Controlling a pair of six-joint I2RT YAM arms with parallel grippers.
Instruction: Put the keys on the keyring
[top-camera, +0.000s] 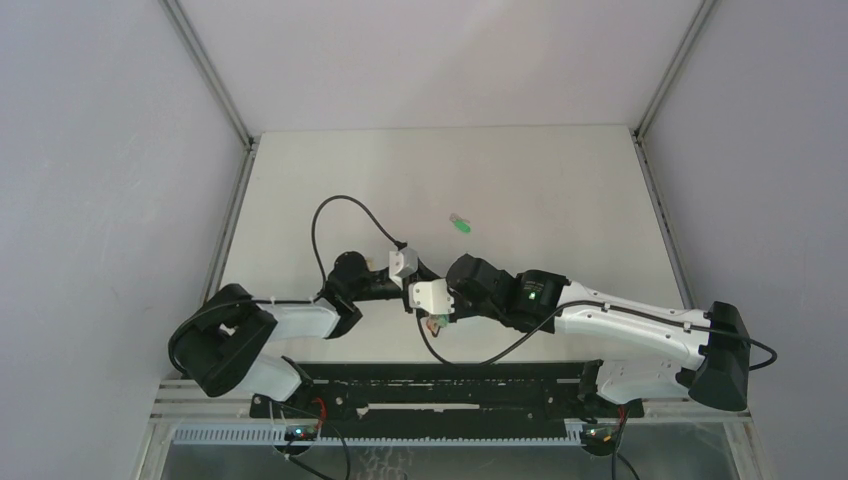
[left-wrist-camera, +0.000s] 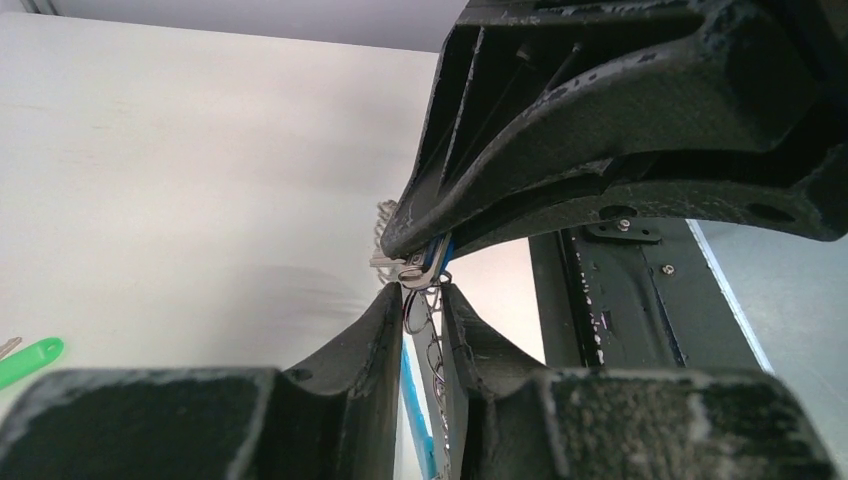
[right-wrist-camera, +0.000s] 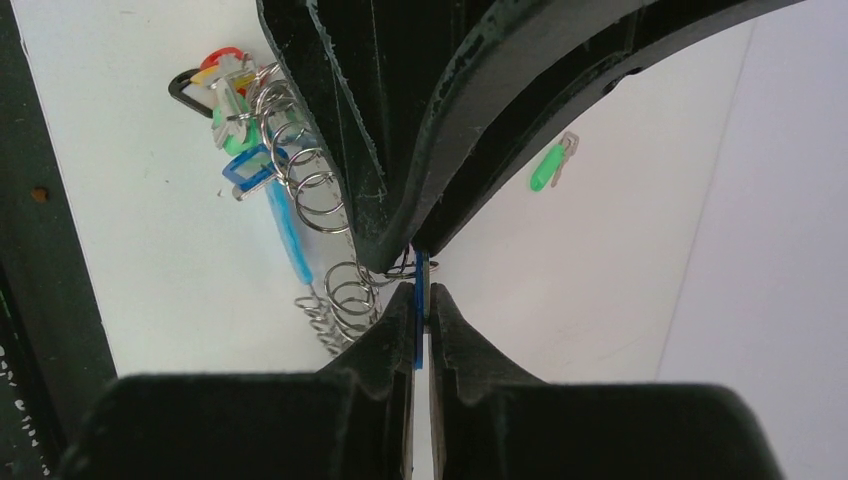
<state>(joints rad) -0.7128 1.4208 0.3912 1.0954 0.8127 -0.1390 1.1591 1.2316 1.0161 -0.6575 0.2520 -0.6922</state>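
My two grippers meet near the table's front centre. My left gripper is shut on the keyring, a thin silver wire carrying several small split rings, a turquoise sleeve and red, yellow and green tags. The sleeve also shows between the left fingers. My right gripper is shut on the blue key, its tip against the ring wire at the left fingertips. The green key lies loose on the table beyond both grippers. I cannot make out the orange-yellow key.
The black rail of the arm bases runs along the near table edge, nearer than the grippers. Grey walls close the table on the left, right and back. A black cable loops above the left arm.
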